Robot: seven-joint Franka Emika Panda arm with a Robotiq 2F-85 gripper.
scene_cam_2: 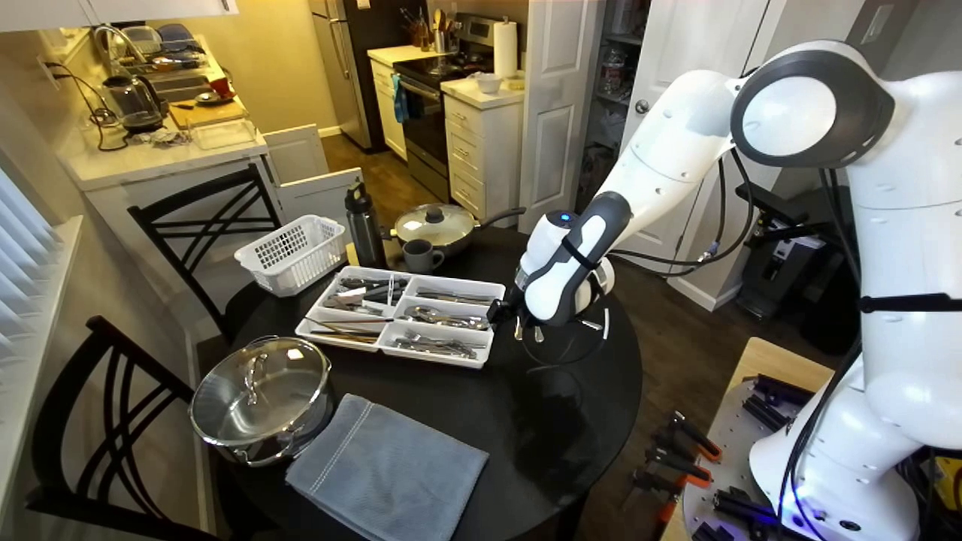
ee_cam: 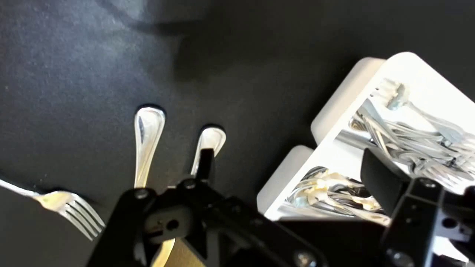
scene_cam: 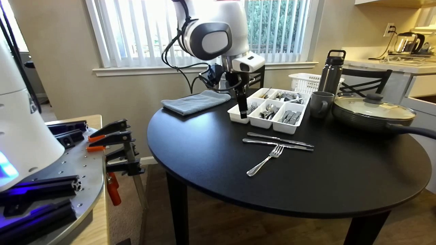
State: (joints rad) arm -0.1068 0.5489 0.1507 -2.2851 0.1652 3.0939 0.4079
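Observation:
My gripper stands open, its fingers wide apart with nothing held between them. In an exterior view the gripper hangs just over the near edge of a white cutlery tray. Spoons and forks fill compartments below the jaws in the wrist view. Two silver knives lie side by side on the black table, in front of the tray. A loose fork lies closer to the table edge, tines towards the knives. One finger covers part of a knife handle in the wrist view.
A lidded pan, a grey mug, a dark bottle and a white basket stand beyond the tray. A folded blue-grey cloth and a glass-lidded pot are on the tray's opposite side. Chairs surround the table.

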